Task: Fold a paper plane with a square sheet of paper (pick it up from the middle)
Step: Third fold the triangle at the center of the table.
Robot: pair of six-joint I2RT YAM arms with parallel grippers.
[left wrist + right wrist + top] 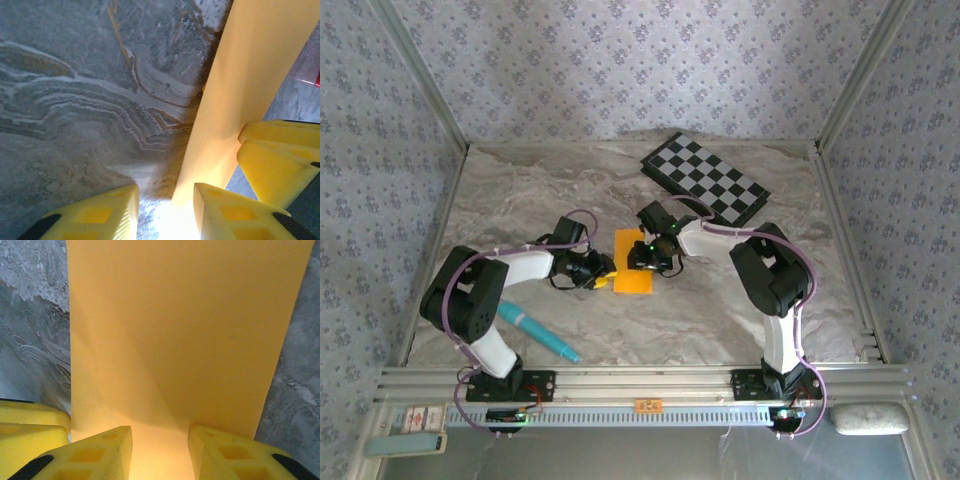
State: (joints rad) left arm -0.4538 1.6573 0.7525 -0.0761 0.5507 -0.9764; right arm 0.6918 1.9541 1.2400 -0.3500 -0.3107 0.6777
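Note:
The orange-yellow sheet of paper [632,280] lies on the marbled table as an upright rectangle, narrower than it is long. My left gripper [603,270] sits low at its left edge. Its yellow fingers stand apart, and the paper's [250,75] edge runs down past the right finger [220,210]. My right gripper [648,258] is over the sheet's upper right part. In the right wrist view the paper [185,325] lies flat under the right gripper [160,432], whose jaws are spread with nothing pinched. The paper plane is out of view.
A black-and-white checkerboard [705,180] lies at the back right. A teal pen [538,332] rests near the left arm's base. A see-through, red-edged bit of something shows beyond the paper. The right gripper's fingers [272,160] crowd close to my left gripper [166,192].

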